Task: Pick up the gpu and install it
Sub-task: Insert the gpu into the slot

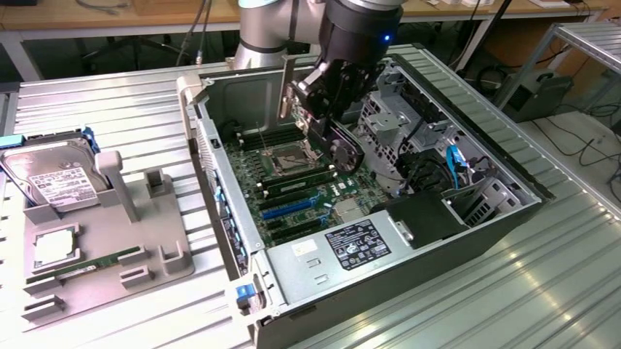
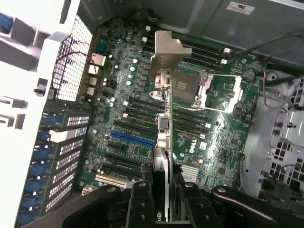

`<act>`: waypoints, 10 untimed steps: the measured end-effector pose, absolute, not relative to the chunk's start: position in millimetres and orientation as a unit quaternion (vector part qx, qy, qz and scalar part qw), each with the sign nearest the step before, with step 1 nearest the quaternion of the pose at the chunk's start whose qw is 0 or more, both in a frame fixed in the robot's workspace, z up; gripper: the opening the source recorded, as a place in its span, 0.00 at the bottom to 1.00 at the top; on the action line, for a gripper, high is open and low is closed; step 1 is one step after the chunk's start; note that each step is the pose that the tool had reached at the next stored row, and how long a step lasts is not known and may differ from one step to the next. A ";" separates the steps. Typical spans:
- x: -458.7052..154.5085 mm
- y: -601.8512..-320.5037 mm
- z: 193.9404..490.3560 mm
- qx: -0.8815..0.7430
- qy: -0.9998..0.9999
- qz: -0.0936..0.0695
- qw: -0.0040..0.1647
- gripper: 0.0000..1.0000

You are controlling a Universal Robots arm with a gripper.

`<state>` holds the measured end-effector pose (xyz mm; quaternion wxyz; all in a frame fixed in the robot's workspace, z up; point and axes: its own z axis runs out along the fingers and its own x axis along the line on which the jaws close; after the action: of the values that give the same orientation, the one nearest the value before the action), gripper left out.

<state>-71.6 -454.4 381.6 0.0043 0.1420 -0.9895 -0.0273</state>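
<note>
My gripper [image 1: 328, 98] is shut on the gpu [image 1: 342, 149], a thin dark card held on edge above the motherboard [image 1: 291, 189] inside the open computer case [image 1: 209, 145]. Its silver bracket [image 1: 287, 87] stands at the end towards the case's plain grey wall. In the wrist view the gpu [image 2: 164, 142] appears edge-on, running from between the black fingers [image 2: 140, 202] of the gripper [image 2: 164, 204] to the bracket [image 2: 166, 52]. The card hangs over the CPU socket [image 2: 202, 88] area, clear of the board. A blue expansion slot [image 2: 133, 138] lies to one side of the card.
A grey parts holder [image 1: 126, 218] at the exterior view's left carries a silver hard drive [image 1: 54, 178], a CPU [image 1: 57, 247] and a green RAM stick [image 1: 87, 265]. Inside the case are the power supply [image 1: 354, 243] and a drive cage [image 1: 398, 120]. The case's perforated rear wall [image 2: 71, 66] borders the slots.
</note>
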 end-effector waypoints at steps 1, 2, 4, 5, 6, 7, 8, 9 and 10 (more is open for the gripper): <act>-71.6 -454.4 380.4 0.154 -0.988 -0.027 0.005 0.26; -71.6 -454.4 379.5 0.162 -0.986 -0.027 0.005 0.26; -71.6 -454.4 377.6 0.181 -0.983 -0.027 0.005 0.26; -71.6 -454.4 376.7 0.190 -0.981 -0.027 0.006 0.26; -71.6 -454.4 375.7 0.199 -0.980 -0.027 0.006 0.26; -71.6 -454.4 373.8 0.218 -0.976 -0.027 0.006 0.26; -71.6 -454.4 372.8 0.228 -0.973 -0.027 0.007 0.26; -71.6 -454.4 371.8 0.237 -0.971 -0.027 0.007 0.26; -71.6 -454.4 370.9 0.246 -0.969 -0.027 0.007 0.26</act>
<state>-71.6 -454.4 370.9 0.0071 0.2464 -0.9688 -0.0266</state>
